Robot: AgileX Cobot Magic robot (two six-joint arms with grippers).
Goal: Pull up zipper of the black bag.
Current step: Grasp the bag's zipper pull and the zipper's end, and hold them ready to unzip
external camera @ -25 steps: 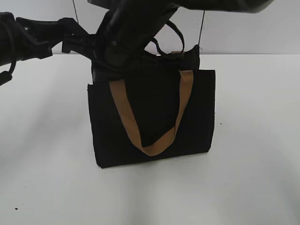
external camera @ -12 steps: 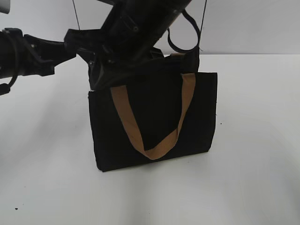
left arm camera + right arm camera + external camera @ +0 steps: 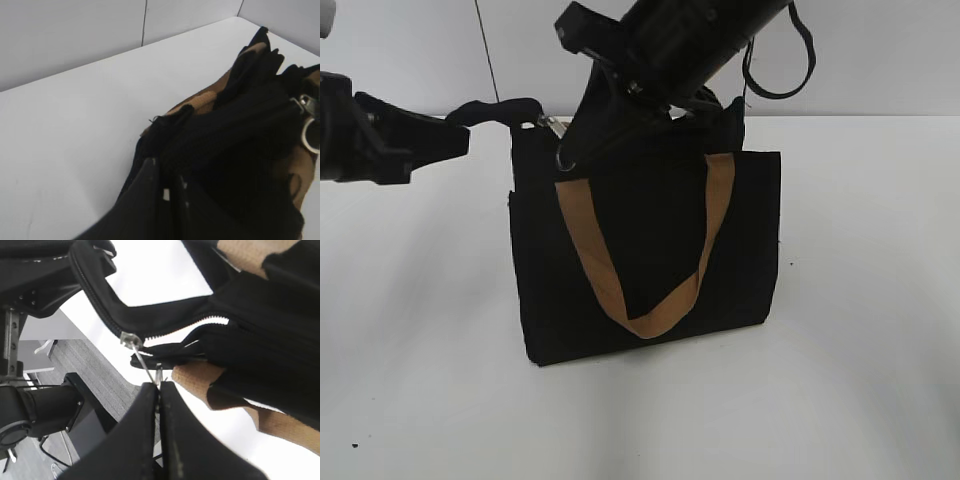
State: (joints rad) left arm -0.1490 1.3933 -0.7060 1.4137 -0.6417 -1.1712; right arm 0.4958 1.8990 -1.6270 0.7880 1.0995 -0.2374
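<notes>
The black bag (image 3: pixel 650 250) stands upright on the white table (image 3: pixel 860 380), a tan handle (image 3: pixel 582 245) hanging down its front. My left gripper (image 3: pixel 470 125) is shut on the black fabric tail at the bag's top left corner and holds it slack; in the left wrist view the jaws (image 3: pixel 167 182) pinch the bag's fabric (image 3: pixel 240 130). My right gripper (image 3: pixel 568 155) reaches down from the upper right. In the right wrist view it (image 3: pixel 159 386) is shut on the silvery pull tab (image 3: pixel 145 362) of the zipper (image 3: pixel 210 321). The slider sits near the tail end.
A grey back wall (image 3: pixel 880 60) stands behind the table. A silver ring (image 3: pixel 309 135) hangs at the bag's top. The right wrist view shows the table edge, grey floor (image 3: pixel 100 375) and a black arm base (image 3: pixel 45 407) beyond it.
My right arm has swung up and to the right, uncovering the bag's top left corner. My left arm has moved lower.
</notes>
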